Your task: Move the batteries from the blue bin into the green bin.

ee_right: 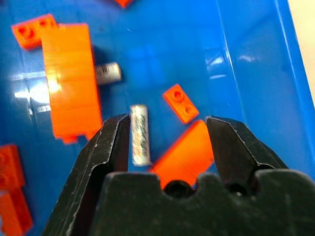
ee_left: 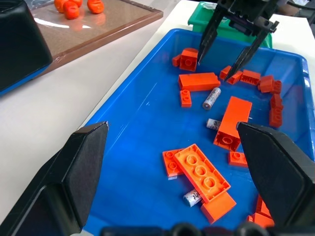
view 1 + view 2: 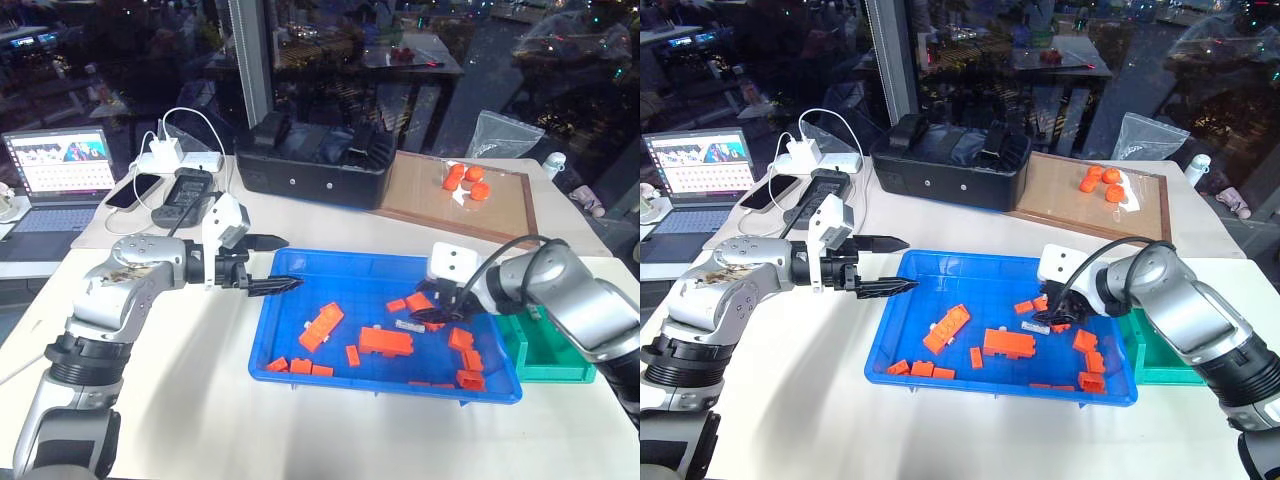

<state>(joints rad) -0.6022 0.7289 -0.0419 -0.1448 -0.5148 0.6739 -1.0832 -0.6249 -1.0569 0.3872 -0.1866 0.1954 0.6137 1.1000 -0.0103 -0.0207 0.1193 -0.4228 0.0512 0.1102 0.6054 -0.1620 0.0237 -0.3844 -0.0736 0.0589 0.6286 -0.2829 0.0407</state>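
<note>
While the right gripper (image 1: 167,142) hangs low over the blue bin (image 3: 300,270), near its right-hand end, its fingers (image 1: 112,147) stand partly spread with a gap between them, and nothing is pinched yet. Right there in the right wrist view a battery (image 1: 140,134) lies flat on the bin floor, just beside the inner face of one finger, with an orange block (image 1: 186,152) sitting in the gap toward the other finger. That's the tricky bit: to do this pick well, I'd judge the jaws need to straddle the battery across its thin width, not the block, and settle down to the floor before they squeeze, or the little cylinder may roll or the block gets caught instead. Over on the bin's left edge, the left gripper (image 3: 285,285) hovers well above the rim, its fingers (image 2: 74,172) spread wide and empty. From its wrist view, more batteries are on show: one (image 2: 211,98) beside a long orange brick, another (image 2: 213,123) half tucked against a big block, a third (image 2: 193,197) peeping out under a block. The green bin (image 3: 545,350) waits against the blue bin's right end, touching or very nearly so.
</note>
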